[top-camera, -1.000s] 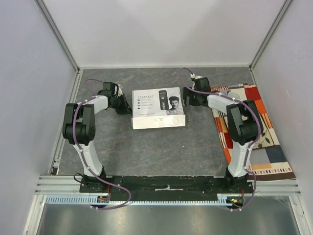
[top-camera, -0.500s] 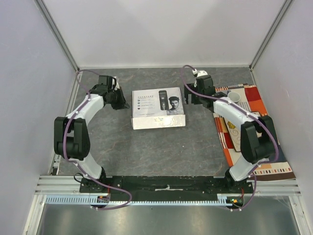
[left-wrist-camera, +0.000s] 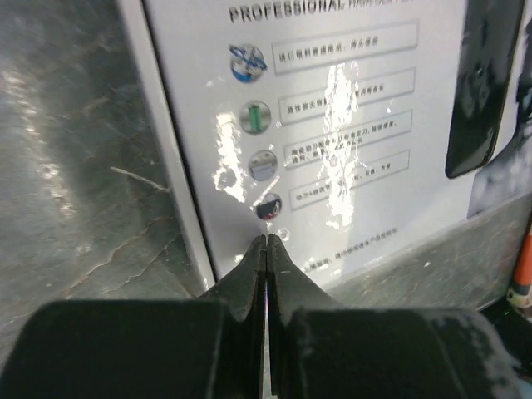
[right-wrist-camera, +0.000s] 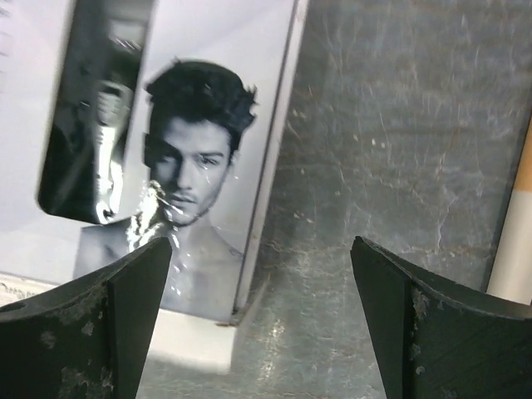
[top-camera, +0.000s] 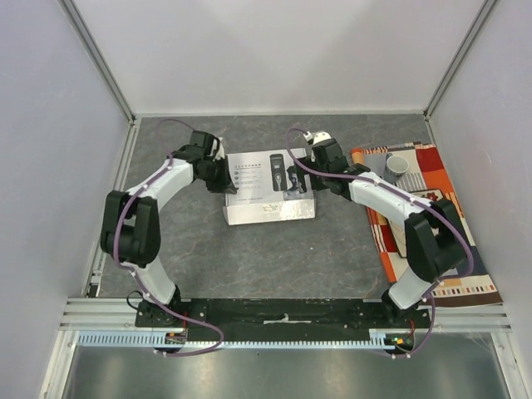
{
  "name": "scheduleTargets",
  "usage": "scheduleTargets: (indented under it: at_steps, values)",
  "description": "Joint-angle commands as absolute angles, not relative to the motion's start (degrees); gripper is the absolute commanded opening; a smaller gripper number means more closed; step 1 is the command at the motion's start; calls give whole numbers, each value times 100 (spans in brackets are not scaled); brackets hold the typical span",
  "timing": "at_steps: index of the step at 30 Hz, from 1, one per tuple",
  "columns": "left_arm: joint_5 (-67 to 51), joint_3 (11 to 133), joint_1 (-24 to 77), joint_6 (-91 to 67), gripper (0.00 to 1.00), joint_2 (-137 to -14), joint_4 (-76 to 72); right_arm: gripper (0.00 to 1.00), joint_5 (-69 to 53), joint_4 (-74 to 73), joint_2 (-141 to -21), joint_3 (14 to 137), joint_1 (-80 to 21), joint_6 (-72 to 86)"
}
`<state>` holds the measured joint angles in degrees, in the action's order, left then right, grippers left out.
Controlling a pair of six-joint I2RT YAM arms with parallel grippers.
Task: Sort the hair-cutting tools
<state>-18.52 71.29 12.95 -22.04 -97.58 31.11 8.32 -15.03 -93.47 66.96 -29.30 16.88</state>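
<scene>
A closed white box [top-camera: 270,193] with a printed lid lies in the middle of the grey table. The hair-cutting tools are out of view; only a printed clipper and a man's face show on the lid [left-wrist-camera: 332,125]. My left gripper [top-camera: 226,184] is shut with nothing between its fingers, its tips [left-wrist-camera: 267,241] just over the lid's left edge. Over the box's right edge [right-wrist-camera: 266,191] my right gripper [top-camera: 306,176] stands wide open [right-wrist-camera: 261,243], one finger above the lid, the other above the bare table.
A grey cup [top-camera: 397,165] stands on a patterned orange, red and grey mat [top-camera: 432,241] at the right. The mat's edge [right-wrist-camera: 511,241] shows beside my right finger. Grey walls close in the table on three sides.
Both arms have swung inward. The left gripper moved from left of the box to over its left edge; the right moved from the box's right side to over its right edge.
</scene>
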Motion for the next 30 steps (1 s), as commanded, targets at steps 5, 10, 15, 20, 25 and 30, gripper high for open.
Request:
scheduleTargets:
  at_steps: [5,10,15,20,25,30]
  values:
    - [-1609,7189,1538,-1925,2,-10266,3472,98,1169,-1899,-9817,6504,-2936,1784]
    - [-1617,7286,1547,-1890,2,-9731,3305,98,1169,-1854,-9607,6618,-2936,1705]
    - [-1547,7242,1538,-1837,100,-8897,2998,98,1301,-1907,-9352,6715,-2935,1644]
    - [-1056,7129,1512,-1758,100,-8456,3041,98,1660,-2074,-9098,6706,-2927,1652]
    - [-291,6759,1424,-1732,100,-8183,3181,98,1924,-2118,-8930,6548,-2769,1845]
    - [-334,6346,1047,-1767,100,-8305,3226,98,1759,-2145,-8974,6363,-2199,2275]
